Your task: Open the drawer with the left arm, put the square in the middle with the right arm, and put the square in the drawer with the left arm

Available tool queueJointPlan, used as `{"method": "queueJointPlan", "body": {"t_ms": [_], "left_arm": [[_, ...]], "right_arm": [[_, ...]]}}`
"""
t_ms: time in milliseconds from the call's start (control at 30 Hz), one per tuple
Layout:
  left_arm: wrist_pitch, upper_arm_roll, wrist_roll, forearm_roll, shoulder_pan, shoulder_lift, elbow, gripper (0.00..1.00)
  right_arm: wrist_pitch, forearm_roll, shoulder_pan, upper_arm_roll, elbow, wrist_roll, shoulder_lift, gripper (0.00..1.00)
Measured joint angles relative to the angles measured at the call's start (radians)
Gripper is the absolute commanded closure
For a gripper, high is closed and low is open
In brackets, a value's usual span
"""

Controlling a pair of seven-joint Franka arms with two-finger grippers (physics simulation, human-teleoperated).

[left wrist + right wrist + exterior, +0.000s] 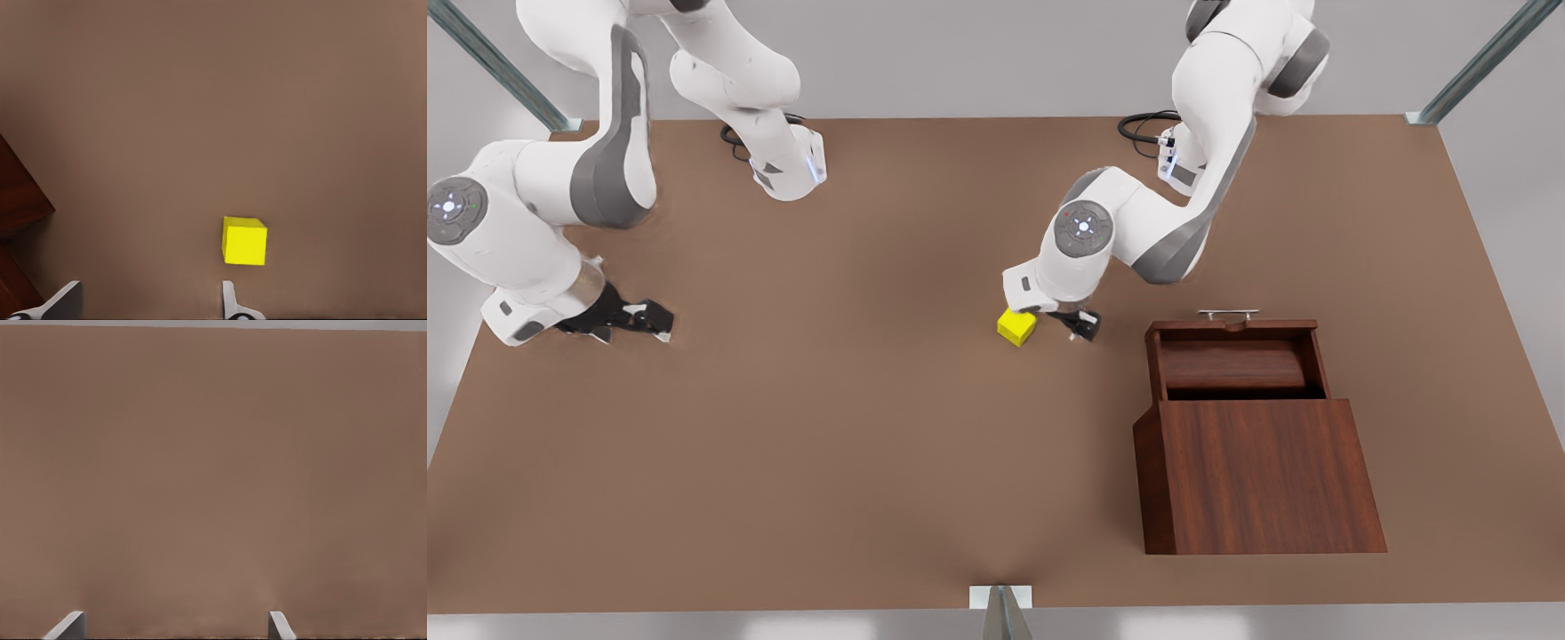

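Observation:
The yellow square (1016, 327) (245, 241) rests on the brown tabletop near the middle (925, 356). My left gripper (1074, 324) (148, 304), on the arm at the front view's right, hangs open just beside it on the cabinet's side. The square lies outside the gap, next to one fingertip (230, 300). The drawer (1234, 366) stands pulled out of the dark wood cabinet (1263, 476), its silver handle (1227, 313) facing the arms, and nothing shows inside it. My right gripper (645, 320) (175, 625) waits open and empty low over the table at the front view's left.
The cabinet's corner (17, 200) shows at the edge of the left wrist view. Metal frame posts (1476, 67) stand at the table's far corners, and a bracket (1000, 597) sits at the near edge. Bare tabletop (827, 427) stretches between the arms.

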Motion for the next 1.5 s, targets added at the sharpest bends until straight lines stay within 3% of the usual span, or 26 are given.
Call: {"method": "queueJointPlan", "body": {"t_ms": [67,200,400,767,1400,1500], "left_arm": [[0.01,0.001,-0.082,0.002,-0.065,0.032,-0.002,0.0],[0.129,0.003,-0.117,0.014,-0.115,0.027,-0.171,0.0],[0.291,0.004,-0.138,0.084,-0.116,0.041,-0.347,0.0],[0.4,0.007,-0.164,0.145,-0.13,0.141,-0.396,0.0],[0.458,0.013,-0.164,0.166,-0.13,0.173,-0.425,0.0],[0.472,0.013,-0.164,0.169,-0.13,0.181,-0.425,0.13]], "right_arm": [[-0.061,-0.009,0.092,-0.121,0.072,-0.002,0.008,0.0],[0.029,0.0,0.137,-0.119,0.086,0.0,0.082,0.0],[0.017,0.022,0.128,-0.126,0.123,0.002,0.034,0.0],[0.021,0.017,0.123,-0.127,0.129,0.0,0.041,0.0],[0.02,0.008,0.127,-0.126,0.147,0.0,0.053,0.0],[0.02,0.01,0.126,-0.126,0.147,0.0,0.054,0.0]]}}
